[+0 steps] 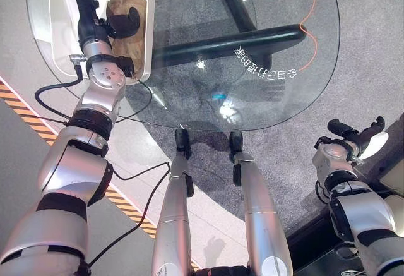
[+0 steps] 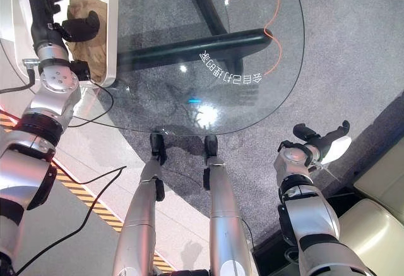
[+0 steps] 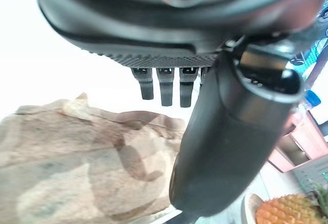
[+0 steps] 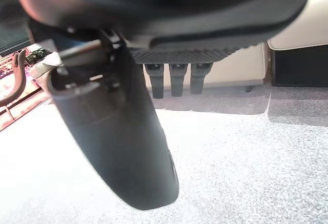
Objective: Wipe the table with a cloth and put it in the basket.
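Through the glass at the top centre of the left eye view you see a black tubular frame (image 1: 252, 38) lying across grey carpet (image 1: 360, 55). An orange cable (image 1: 310, 30) loops down the upper right. Along the lower left edge runs a strip of yellow-and-black hazard tape (image 1: 38, 131). In the left wrist view's lower right corner sits a pineapple (image 3: 289, 211). Cream upholstered furniture (image 2: 379, 213) fills the right eye view's lower right.

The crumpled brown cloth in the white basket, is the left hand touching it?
No. In the left eye view the left hand hangs over the crumpled brown cloth, its thumb overlapping it; the hand is held clear above it.
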